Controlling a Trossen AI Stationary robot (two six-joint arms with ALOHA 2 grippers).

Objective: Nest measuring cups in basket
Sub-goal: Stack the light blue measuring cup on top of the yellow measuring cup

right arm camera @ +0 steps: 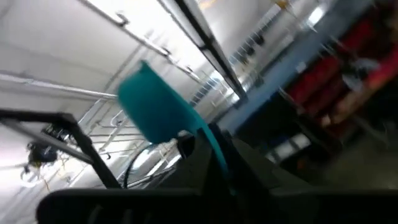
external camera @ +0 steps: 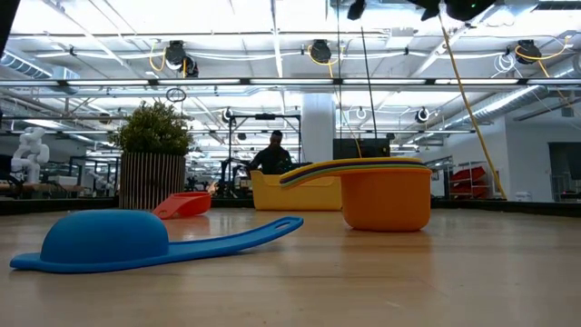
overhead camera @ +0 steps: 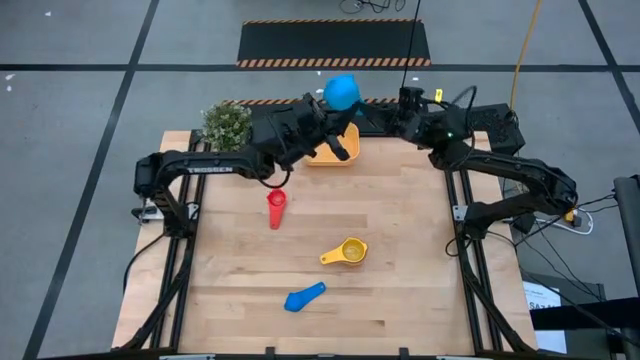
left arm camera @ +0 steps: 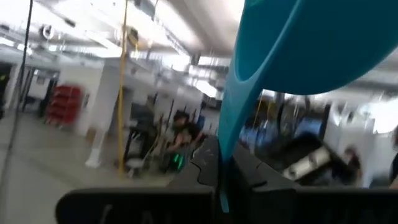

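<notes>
A light blue measuring cup [overhead camera: 341,92] is held high above the table's far edge, between my left gripper [overhead camera: 322,112] and my right gripper [overhead camera: 400,105]; only one such cup shows from above. Each wrist view shows a light blue cup in shut fingers: a large one [left arm camera: 311,43] and a smaller one [right arm camera: 155,112]. I cannot tell whether they are the same cup. The orange-yellow basket [overhead camera: 322,158] sits under the left gripper. A red cup [overhead camera: 276,208], a nested orange, yellow and green stack [overhead camera: 345,252] and a dark blue cup [overhead camera: 304,297], mouth down, lie on the table. My left gripper [left arm camera: 224,171] pinches the light blue cup's handle [left arm camera: 229,134] between its two fingers, near the handle's free end. The bowl stands beyond and above the fingers, lifted clear of the table and basket. My right gripper [right arm camera: 221,171] points up toward the ceiling, and a light blue cup's thin handle [right arm camera: 210,142] runs down between its fingers. The bowl stands out past them, clear of everything. The exact place of contact is blurred.
A small potted plant [overhead camera: 227,125] stands at the table's far left corner, beside the left arm. The loose cups take up the middle and near part of the wooden table [overhead camera: 420,290]. A person shows far behind the basket [external camera: 290,193] in the low view.
</notes>
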